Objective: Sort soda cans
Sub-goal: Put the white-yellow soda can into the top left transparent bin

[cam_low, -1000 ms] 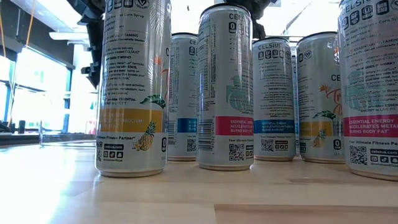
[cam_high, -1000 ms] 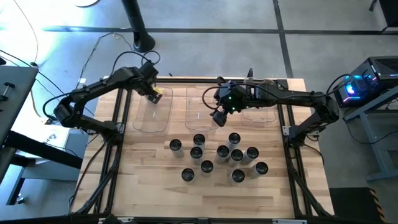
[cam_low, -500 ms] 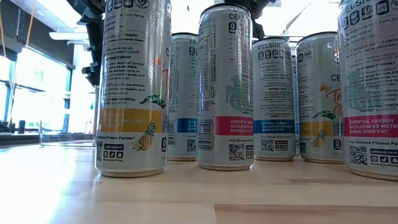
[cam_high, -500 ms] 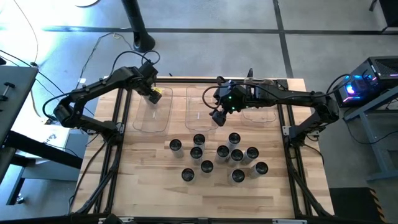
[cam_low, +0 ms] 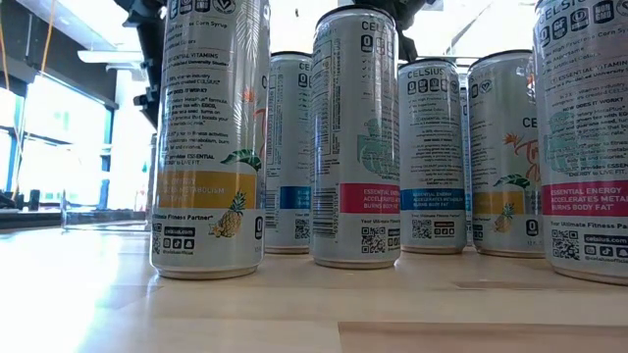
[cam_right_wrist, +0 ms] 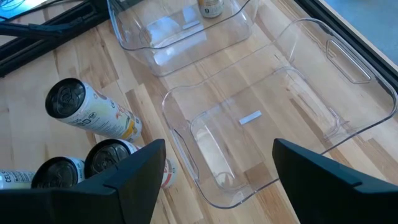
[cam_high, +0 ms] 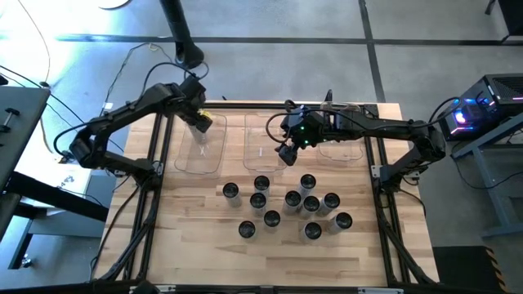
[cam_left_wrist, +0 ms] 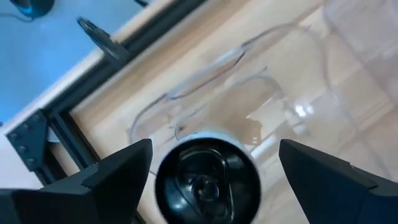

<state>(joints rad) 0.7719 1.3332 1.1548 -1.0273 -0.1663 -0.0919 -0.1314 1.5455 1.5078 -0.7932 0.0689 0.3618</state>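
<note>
Counter: pale wood-plank counter (cam_high: 196, 245) in a black metal frame.
Left claw (cam_high: 202, 125): fingers spread wide over the left clear rectangular plastic bin (cam_high: 198, 155); an upright can (cam_left_wrist: 207, 180) stands between them, just released.
Right claw (cam_high: 287, 155): apart, empty, above the middle clear bin (cam_right_wrist: 261, 124).
Silvery-grey soda cans (cam_high: 290, 208): clustered upright near the counter's middle.
Low and right wrist views: printed labels with yellow, pink and blue bands.

My black fingers (cam_left_wrist: 118, 177); silver cans (cam_low: 355, 137) with yellow, blue, pink bands, dark tops; clear bins (cam_right_wrist: 273, 118); pale wood bench (cam_high: 204, 253).
</note>
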